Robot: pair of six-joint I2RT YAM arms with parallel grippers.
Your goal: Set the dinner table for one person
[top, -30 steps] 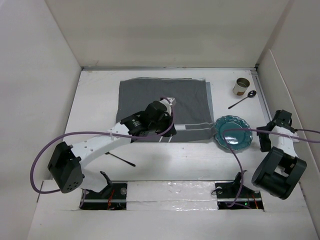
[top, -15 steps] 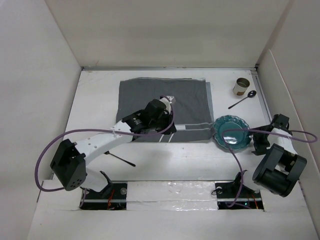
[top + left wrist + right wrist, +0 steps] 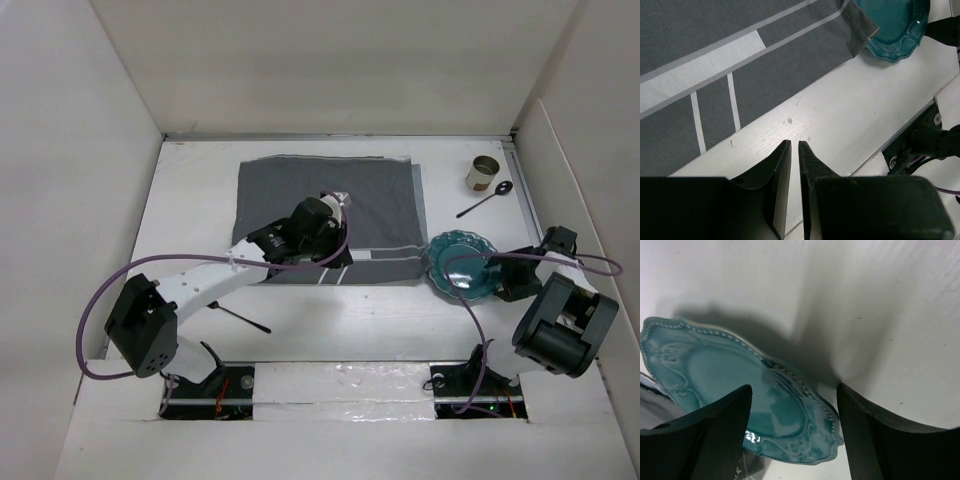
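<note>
Okay so the dinner table (image 3: 380,310) is sitting right in front of both arm bases, and its long axis is running left to right, same way as the long side of the grey striped cloth (image 3: 290,180) lying on its far half. Counting stuff: one cloth, one teal plate (image 3: 462,262) touching the cloth's near right corner, one cup (image 3: 483,173) and one spoon (image 3: 487,200) sitting off to the cloth's right, and one thin dark utensil (image 3: 241,318) lying on the cloth's near side. Left gripper (image 3: 794,145) is hanging over the cloth's near edge, fingers nearly together on nothing. Right gripper (image 3: 794,390) is standing wide apart, straddling the plate's rim on the side away from the cloth, not clamping it. White tabletop is showing in a band along the cloth's near side, with a narrower band on its left. Walls (image 3: 330,70) are boxing in the left, far and right edges.
</note>
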